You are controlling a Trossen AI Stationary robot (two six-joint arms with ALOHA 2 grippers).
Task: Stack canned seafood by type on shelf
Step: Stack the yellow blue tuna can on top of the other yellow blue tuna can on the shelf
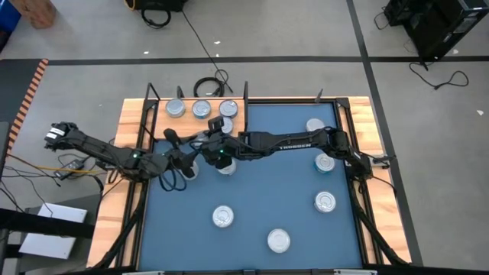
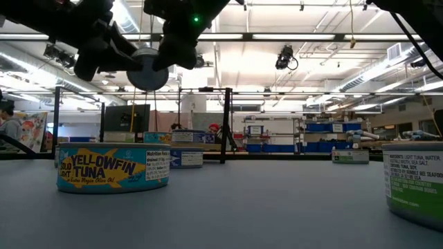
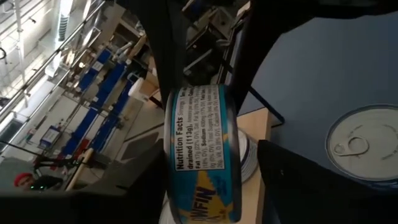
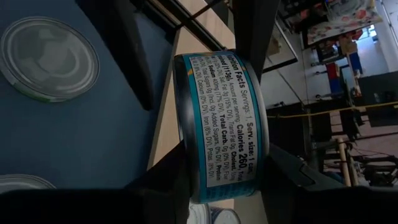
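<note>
High view: three tins sit in a row on the shelf at the far edge of the desk. Five more lie loose and well apart on the blue mat. Two more are partly hidden beneath the arms. Both arms reach inward and meet just in front of the shelf, the left gripper and the right gripper close together.

Low view: the held tin hangs in the air on edge, its round face towards the camera, with a dark gripper on either side of it. A Yellowfin Tuna tin stands on the mat below, and another stands near the right edge.

Left wrist view: the held tin stands on edge between this arm's fingers, which are spread. A gap shows between the tin and one finger, so they bracket it without clamping. One pull-tab tin lies on the mat beyond.

Right wrist view: this arm's fingers pinch the same tin across its flat faces, nutrition label outward, over the seam between mat and shelf. Two tins lie on the mat nearby.
</note>
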